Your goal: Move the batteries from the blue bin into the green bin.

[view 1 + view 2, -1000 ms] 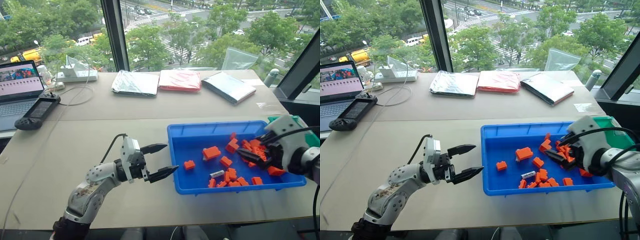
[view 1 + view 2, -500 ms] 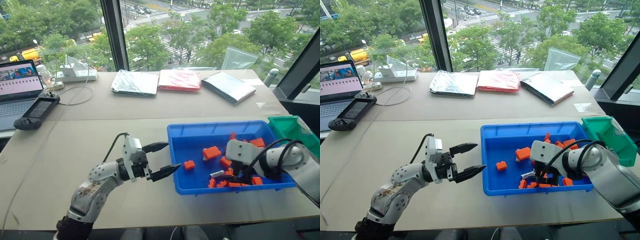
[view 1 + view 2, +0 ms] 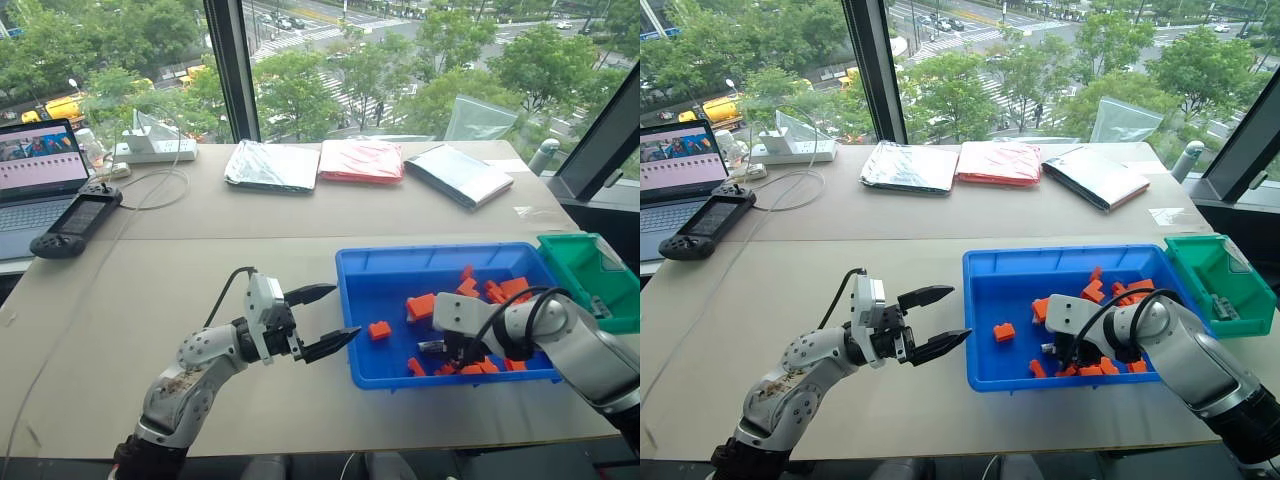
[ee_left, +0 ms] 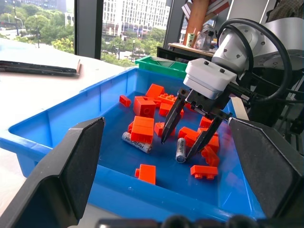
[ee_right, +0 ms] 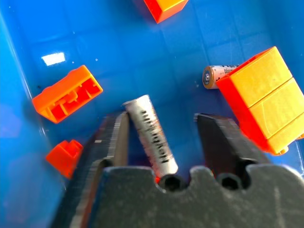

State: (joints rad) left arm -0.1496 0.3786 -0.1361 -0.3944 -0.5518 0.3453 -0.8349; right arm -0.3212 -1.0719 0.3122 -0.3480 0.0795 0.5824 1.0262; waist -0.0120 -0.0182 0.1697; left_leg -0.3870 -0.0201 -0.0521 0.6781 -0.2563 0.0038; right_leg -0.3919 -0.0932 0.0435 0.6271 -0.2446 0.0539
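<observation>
1. My right tool (image 4: 176, 147) is down inside the blue bin (image 3: 440, 250), and its two fingers stand apart on both sides of one battery (image 5: 151, 135)
2. This battery lies flat on the bin floor between my fingers, its long axis running almost along them, so I judge they will close across its thin side
3. One finger (image 5: 114, 137) touches it; the other has a small gap
4. A second battery (image 5: 221, 75) lies near, partly under an orange brick (image 5: 259, 97)
5. My left tool (image 3: 344, 313) is wide and empty, just outside the bin
6. The green bin (image 3: 585, 270) is on my right, so the right arm is the nearer one
</observation>
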